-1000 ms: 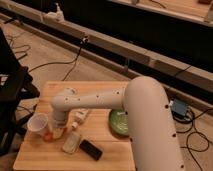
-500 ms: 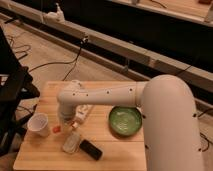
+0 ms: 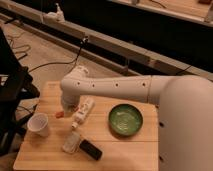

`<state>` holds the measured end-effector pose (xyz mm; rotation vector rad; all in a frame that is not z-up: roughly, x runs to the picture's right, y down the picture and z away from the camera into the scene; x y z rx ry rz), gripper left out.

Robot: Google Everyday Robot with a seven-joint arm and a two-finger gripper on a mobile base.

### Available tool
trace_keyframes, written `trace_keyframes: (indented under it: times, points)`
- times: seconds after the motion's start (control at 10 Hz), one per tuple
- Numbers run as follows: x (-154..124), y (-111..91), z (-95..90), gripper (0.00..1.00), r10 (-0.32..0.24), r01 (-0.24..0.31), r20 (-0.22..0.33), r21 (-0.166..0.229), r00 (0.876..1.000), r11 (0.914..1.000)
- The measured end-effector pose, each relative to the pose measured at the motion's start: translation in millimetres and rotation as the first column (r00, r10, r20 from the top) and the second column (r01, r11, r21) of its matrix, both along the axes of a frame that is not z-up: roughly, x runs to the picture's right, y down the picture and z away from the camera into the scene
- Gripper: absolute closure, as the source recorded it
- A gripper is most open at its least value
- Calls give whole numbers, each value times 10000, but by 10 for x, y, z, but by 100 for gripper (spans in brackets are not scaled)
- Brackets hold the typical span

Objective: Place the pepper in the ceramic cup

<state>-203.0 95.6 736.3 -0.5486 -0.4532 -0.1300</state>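
Gripper (image 3: 66, 106) raised over wooden table (image 3: 125, 150), just beside small orange-red pepper (image 3: 59, 115); its grip: cannot tell; small white cup (image 3: 39, 124) near

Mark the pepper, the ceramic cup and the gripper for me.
pepper (image 3: 59, 114): camera view, middle of its orange-red body.
ceramic cup (image 3: 39, 129): camera view, its white outer wall.
gripper (image 3: 67, 106): camera view, lower end of the arm, right beside the pepper.

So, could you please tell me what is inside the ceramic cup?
Nothing visible inside the ceramic cup; its near inner wall is hidden. The pepper is outside, by the gripper.
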Motion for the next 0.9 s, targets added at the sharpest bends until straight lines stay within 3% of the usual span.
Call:
trace_keyframes:
  times: [0.2, 0.4, 0.7, 0.9]
  points:
    - [-323, -223, -184, 100, -276, 240, 685, 524, 9973, 9983]
    - [-668, -213, -301, 100, -646, 559, 1450, 632, 9873, 9964]
    - [-1132, -23, -427, 100, -1347, 1248, 2473, 555, 9595, 9906]
    - [-1356, 177, -449, 86, -1909, 1871, 2904, 411, 9377, 9815]
